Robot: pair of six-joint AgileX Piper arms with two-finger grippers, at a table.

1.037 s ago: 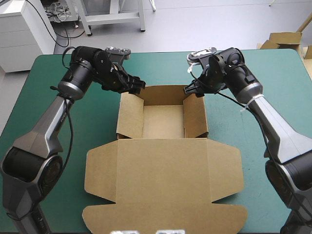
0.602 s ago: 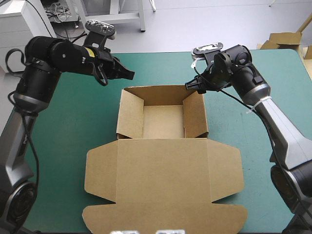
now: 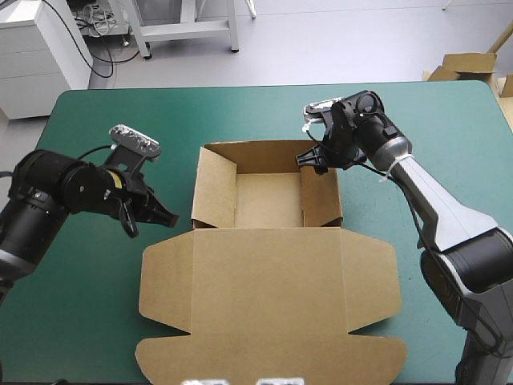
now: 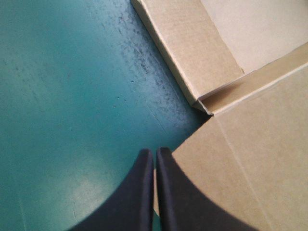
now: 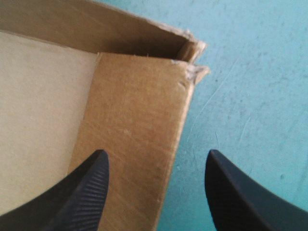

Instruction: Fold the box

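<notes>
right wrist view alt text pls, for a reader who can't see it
The right gripper, jaws open, straddles the side wall of the brown box: one jaw over the box's inside, the other over the teal-green cover. The box's far corner lies just ahead.

Teal-green table w/ brown box on it, lid flat

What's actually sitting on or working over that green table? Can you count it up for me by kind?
Brown box, an open tray with its lid flat: 1
Robot grippers with black fingers: 2, the left gripper shut, the right gripper open astride the box's wall
Total: 3
</notes>
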